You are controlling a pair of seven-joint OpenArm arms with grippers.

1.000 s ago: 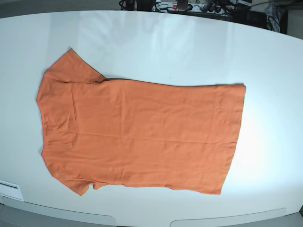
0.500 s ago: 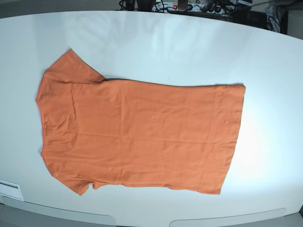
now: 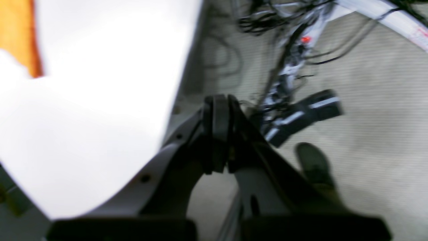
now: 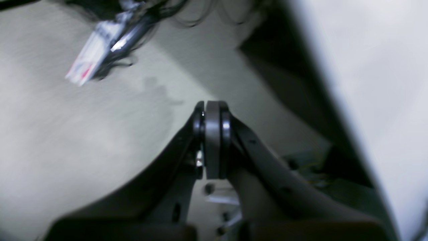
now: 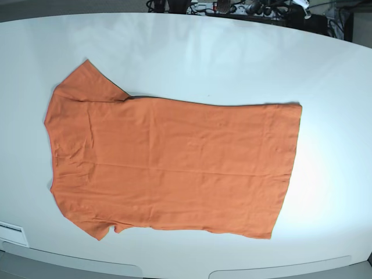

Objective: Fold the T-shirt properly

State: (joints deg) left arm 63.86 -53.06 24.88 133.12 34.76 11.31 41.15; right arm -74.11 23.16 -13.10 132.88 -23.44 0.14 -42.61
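T-shirt [image 5: 168, 163] unmoved, flat on table [image 5: 232, 58] — left claw [image 3: 219, 134], right claw [image 4: 212, 140] pressed together, empty.

A white table [image 5: 192, 52] with a smooth, slightly glossy top carries everything. Its far edge curves across the top of the base view; its near edge curves along the bottom. One thing lies directly on it: the orange T-shirt [image 5: 168, 163], spread flat and unfolded across the middle, lengthwise between the left and right ends. The sleeves and shoulders point toward the table's left end, one sleeve toward the far edge, the other toward the near edge. The straight hem faces the right end. Light creases run across the cloth. A small white label [image 5: 13, 233] sits at the near left corner. In the left wrist view a strip of the T-shirt shows against the white top.
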